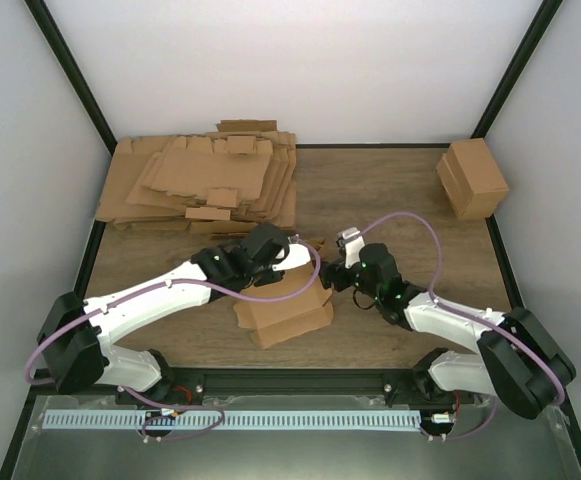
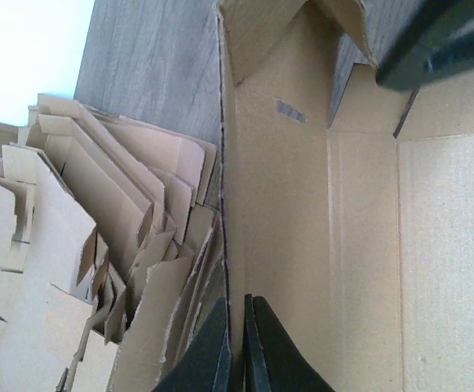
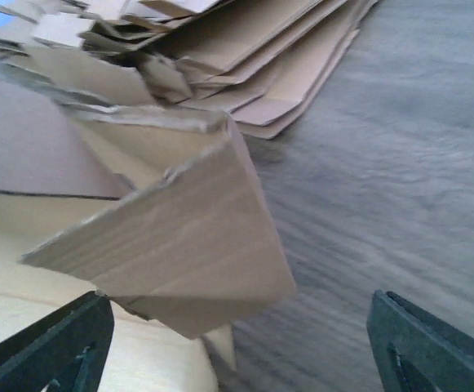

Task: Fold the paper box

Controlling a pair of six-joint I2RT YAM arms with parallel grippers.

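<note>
Over the arms, top view: the paper box [image 1: 282, 312] stands half-raised on the wooden tabletop [image 1: 390, 200], between the two arms. The left claw [image 1: 294, 257] is at the box's far rim and the right claw [image 1: 330, 276] at its far right corner.
Beyond the box: a pile of cardboard sheets [image 1: 205, 185] lies behind it to the left. A blocky carton [image 1: 473, 178] sits well apart, behind it to the right.
Left wrist view: the claw's fingers [image 2: 273, 355] are drawn to a slit with the box's side wall [image 2: 277, 245] between them, so this claw holds the paper box. The open inside runs away from the camera, and the pile lies just beside the box's outer face.
Right wrist view: the fingers [image 3: 49, 343] are spread wide. A loose flap [image 3: 179, 245] of the box hangs between them, pinched by neither.
Step in hand: judged to be turning that flap inward while the left claw steadies the wall.
Doing it well: the left grip should be firm enough to hold the wall square. The right claw should press near the flap's crease rather than its tip, or the card may buckle.
Surface: the tabletop is smooth wood grain, so an unheld box would likely slide.
Room: plain white walls [image 1: 270, 60] and dark frame posts [image 1: 72, 70] stand behind the box.
</note>
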